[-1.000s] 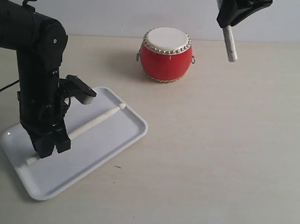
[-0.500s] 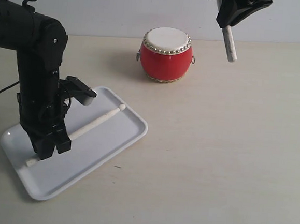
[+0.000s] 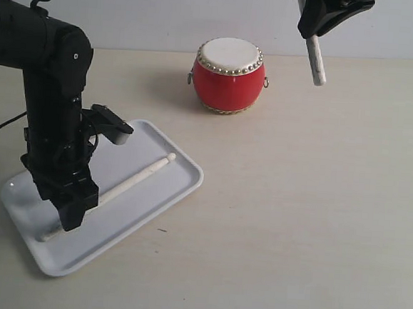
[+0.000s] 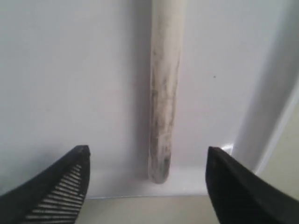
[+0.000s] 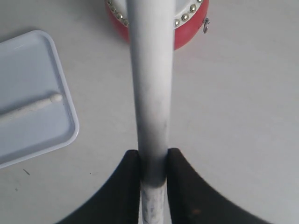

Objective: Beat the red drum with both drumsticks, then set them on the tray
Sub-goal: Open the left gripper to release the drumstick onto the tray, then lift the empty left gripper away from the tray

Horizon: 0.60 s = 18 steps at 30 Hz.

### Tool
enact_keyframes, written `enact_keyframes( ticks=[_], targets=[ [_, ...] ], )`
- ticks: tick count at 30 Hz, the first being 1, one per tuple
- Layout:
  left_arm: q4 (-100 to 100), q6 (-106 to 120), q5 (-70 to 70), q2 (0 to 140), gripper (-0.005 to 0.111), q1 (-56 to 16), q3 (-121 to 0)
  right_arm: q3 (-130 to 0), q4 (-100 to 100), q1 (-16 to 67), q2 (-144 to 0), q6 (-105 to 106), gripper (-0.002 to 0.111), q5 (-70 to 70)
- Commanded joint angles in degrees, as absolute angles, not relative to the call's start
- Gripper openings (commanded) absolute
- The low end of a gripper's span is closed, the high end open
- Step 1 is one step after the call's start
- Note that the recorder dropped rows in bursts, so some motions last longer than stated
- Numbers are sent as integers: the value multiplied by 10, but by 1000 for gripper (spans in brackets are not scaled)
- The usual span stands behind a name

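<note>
My left jaws hang low over the flat white rectangular plastic tray (image 3: 162, 191) and stand wide open, holding nothing. Between them, touching neither one, lies the butt end of a thin pale wooden drumstick (image 3: 137, 175). It rests flat on the tray floor, its butt close to the tray's near rim and its small rounded tip towards the far corner, on the side where the drum stands. The tray sits on the pale tabletop (image 3: 302, 212) at the left of the exterior view. The small barrel-shaped red drum with cream skin and gold studs (image 3: 228, 79) stands upright farther back, well apart from the tray and with nothing touching it. My right jaws are up high at the right of the drum, clamped tight on the second pale wooden drumstick (image 3: 316, 64). This one slants downward out of them and hangs in the air, clear of the tabletop. In the right wrist view its shaft crosses in front of the drum, but the exterior view shows it beside the drum, not on it.
</note>
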<state>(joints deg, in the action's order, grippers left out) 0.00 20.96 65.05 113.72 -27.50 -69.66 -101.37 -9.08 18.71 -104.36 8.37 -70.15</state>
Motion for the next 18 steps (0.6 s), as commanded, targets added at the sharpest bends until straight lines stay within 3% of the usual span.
enact_keyframes(
  ticks=[1,8,11,16,18],
  targets=[
    [3,208,662,1136,73,-273,-695,-1015,-92,186,-1040,88,0,-700],
    [32,205,671,1109,65,-273,-703,-1015,-94,186,-1040,88,0,-700],
    [32,188,671,1096,49,-273,-725,-1015,-95,186,-1040,88,0,-700],
    [34,160,623,1068,0,-273,-737,-1014,-104,186,-1040,88,0,-700],
    [38,124,570,1056,0,-273,-735,-1014,-104,186,-1040,88,0,-700]
  ],
)
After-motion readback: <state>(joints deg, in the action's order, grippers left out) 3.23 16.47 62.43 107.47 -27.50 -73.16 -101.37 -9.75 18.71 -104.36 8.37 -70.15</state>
